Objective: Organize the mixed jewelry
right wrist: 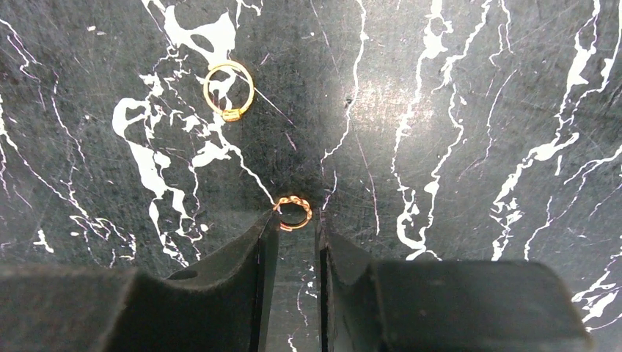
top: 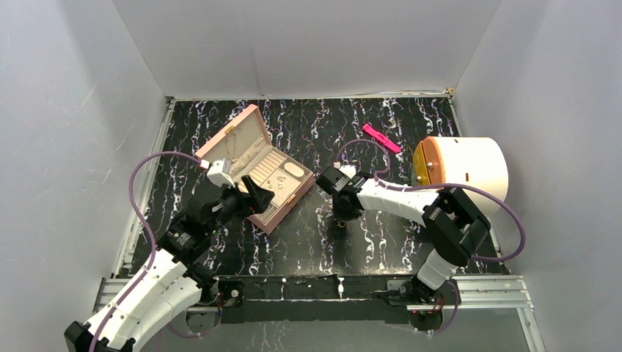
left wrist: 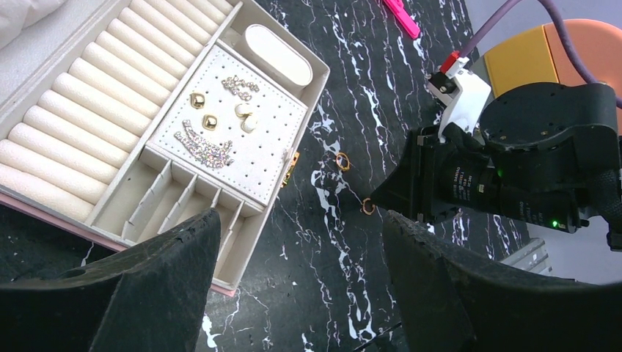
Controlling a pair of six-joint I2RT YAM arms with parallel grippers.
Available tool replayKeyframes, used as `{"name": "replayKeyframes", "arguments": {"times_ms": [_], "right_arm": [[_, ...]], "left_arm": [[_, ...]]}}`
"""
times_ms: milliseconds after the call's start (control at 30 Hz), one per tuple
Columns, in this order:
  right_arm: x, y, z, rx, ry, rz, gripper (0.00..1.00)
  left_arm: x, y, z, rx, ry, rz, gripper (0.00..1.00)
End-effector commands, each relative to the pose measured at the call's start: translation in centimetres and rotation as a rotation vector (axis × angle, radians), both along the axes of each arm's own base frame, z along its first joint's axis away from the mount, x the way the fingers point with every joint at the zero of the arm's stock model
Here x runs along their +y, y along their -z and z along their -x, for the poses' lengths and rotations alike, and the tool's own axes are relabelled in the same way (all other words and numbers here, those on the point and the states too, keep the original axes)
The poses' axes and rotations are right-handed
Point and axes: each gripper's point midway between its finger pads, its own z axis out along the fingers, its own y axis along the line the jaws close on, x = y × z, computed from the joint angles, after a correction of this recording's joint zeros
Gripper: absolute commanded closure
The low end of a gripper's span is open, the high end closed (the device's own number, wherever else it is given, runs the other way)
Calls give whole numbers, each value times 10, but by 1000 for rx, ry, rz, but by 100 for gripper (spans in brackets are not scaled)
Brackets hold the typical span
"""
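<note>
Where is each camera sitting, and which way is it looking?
Top: high up behind, looking down on the table; left arm and right arm show.
Left wrist: on the left arm, looking across the box toward the right gripper; its own left gripper, open, frames the bottom.
Right wrist: facing straight down at the table; its fingers close around a twisted ring.
Shared: both wrist views show that ring and a plain ring.

I count two rings (right wrist: 229, 91) (right wrist: 293, 213) on the table (left wrist: 330, 293) beside the box (left wrist: 253, 235). Inside the box are two gold studs (left wrist: 196, 100) (left wrist: 210, 122), two pearl studs (left wrist: 241, 110) (left wrist: 250, 124), and glittery pieces (left wrist: 205, 147) I can't separate.
</note>
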Motion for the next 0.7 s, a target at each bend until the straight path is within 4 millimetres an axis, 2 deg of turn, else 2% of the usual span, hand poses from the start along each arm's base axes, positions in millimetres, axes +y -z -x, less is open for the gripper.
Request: {"name": "replayKeyframes", "arguments": {"times_ms": [0, 667], "right_arm": [[-1, -6, -6, -28, -61, 9, 68], [3, 11, -12, -8, -177, 55, 71]], "left_arm": [[-1, -1, -1, -12, 0, 4, 22], [0, 1, -2, -4, -5, -4, 22]]}}
